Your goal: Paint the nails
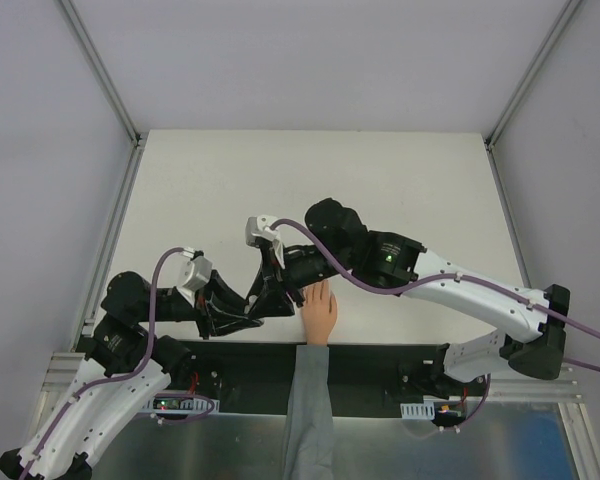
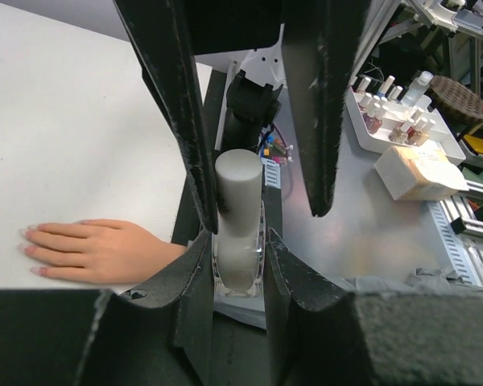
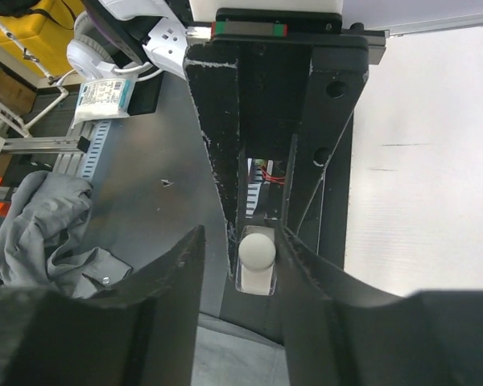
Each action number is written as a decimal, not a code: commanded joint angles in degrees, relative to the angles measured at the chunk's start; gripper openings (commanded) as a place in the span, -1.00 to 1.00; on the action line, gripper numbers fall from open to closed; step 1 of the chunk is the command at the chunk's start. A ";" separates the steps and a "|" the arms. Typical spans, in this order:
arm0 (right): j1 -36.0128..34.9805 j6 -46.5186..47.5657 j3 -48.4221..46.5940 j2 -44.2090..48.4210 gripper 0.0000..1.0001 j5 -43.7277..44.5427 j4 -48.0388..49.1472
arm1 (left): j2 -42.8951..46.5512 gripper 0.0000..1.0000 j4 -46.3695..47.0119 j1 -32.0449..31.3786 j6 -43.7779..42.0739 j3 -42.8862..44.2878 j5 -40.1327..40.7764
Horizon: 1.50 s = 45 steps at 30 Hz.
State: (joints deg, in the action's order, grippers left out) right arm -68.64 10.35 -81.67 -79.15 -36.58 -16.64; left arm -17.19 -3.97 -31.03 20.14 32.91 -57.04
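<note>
1. Closest to the lens on the left wrist cam is the left claw, clamped tight on a small bottle. It's held sideways with its white cap poking out between the fingers.
2. The right claw is at that cap, jaws partly apart, one on each side. There's a gap on one side, so it's got hold of nothing.
3. The nails are tiny and pale pinkish, way smaller than a claw finger. They show best on the left wrist cam and are hard to pick out from the top.
4. They're on a little peach hand lying palm down, flat on the white desk. It sits at the desk's near edge, about mid-width, fingertips pointing at the far edge. A grey sleeve trails back off that edge.
5. From the top, both claws meet just left of the hand, near the same edge.
6. Containers: the bottle's glass looks pale, but I can't tell what's in it.
7. Off the desk, on a grey bench, a white tray holds a bunch of little bottles with pale caps, some pinkish or brownish. A beige box sits right beside the tray.
</note>
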 commanded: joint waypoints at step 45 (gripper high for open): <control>2.54 -7.02 4.05 6.47 0.43 8.14 3.10 | -6.90 -1.00 -1.22 0.35 -2.30 2.08 -0.87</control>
State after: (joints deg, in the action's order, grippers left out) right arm -69.17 -2.04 -79.40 -75.22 -1.19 -19.31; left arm -25.12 -8.19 -31.03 15.57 35.70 -45.39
